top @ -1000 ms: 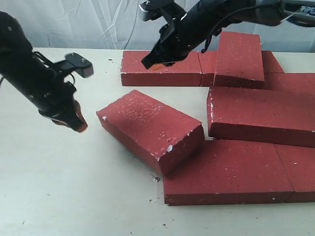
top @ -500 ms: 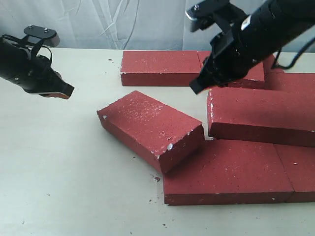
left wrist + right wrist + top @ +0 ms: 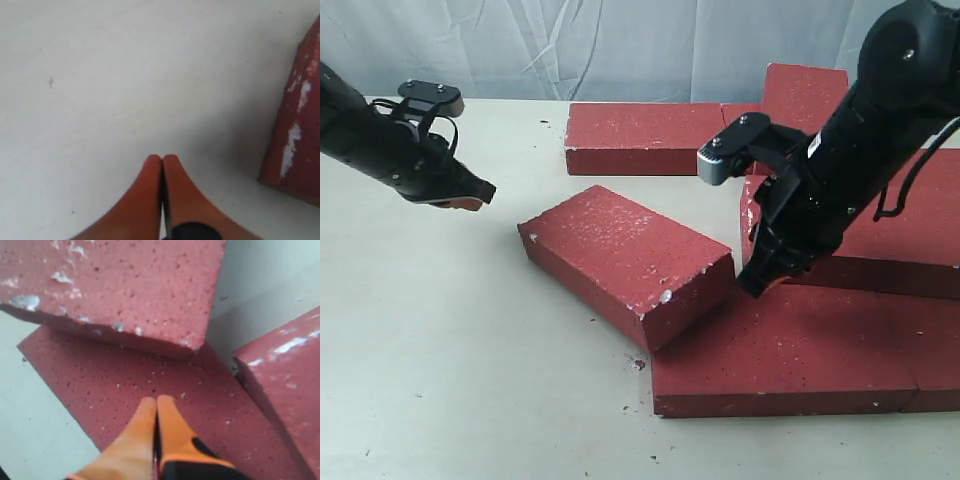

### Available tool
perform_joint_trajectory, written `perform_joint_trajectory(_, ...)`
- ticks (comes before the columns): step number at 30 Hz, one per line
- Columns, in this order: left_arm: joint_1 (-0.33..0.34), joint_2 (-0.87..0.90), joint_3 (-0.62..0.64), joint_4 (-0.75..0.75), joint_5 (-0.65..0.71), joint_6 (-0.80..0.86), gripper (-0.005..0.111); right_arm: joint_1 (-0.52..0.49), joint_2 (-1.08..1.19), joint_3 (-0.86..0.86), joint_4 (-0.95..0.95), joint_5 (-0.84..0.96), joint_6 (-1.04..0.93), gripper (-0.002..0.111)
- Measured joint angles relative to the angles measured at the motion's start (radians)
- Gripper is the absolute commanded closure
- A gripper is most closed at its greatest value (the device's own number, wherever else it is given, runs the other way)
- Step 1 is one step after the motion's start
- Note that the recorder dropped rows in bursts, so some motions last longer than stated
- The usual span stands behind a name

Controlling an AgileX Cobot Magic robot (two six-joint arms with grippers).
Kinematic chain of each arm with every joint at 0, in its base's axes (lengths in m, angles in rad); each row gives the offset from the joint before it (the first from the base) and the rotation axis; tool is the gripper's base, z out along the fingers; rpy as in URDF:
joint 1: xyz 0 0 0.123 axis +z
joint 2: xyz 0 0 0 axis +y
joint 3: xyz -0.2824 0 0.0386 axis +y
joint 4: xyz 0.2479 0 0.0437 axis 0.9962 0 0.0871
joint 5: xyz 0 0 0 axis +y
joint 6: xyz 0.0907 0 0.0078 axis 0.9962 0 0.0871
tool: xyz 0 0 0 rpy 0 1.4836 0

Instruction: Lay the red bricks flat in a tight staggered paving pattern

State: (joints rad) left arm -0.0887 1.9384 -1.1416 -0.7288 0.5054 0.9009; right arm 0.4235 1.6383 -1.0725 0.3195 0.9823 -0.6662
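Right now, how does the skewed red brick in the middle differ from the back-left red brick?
The middle dark-red rough brick sits diagonally to the rows; the back-left dark-red brick lies square with them. The middle brick's near end seems propped on the front brick, so it tilts; the back-left one rests flat on the table. Both seem equal in size, grainy and white-specked.

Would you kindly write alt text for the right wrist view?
The shut right gripper points at a flat red brick, near the corner of a second brick overlapping it. A third brick sits alongside, with pale table showing.
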Motion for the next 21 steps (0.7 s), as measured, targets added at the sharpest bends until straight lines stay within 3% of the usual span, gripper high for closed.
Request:
perform_joint_trajectory(6,-0.012,0.092,-0.064,-0.035,0.035,0.026,0.107,0.000,0.096,0.000,0.000,0.050,-0.002,0.109)
perform_joint_trajectory(11,-0.064,0.152,-0.108,-0.096,0.045,0.086,0.107,0.000,0.120,0.000,0.020,0.054,-0.004,0.109)
perform_joint_trajectory(21,-0.108,0.181,-0.139,-0.111,0.053,0.104,0.107,0.044,0.120,-0.002,0.082,0.082,-0.087,0.109)
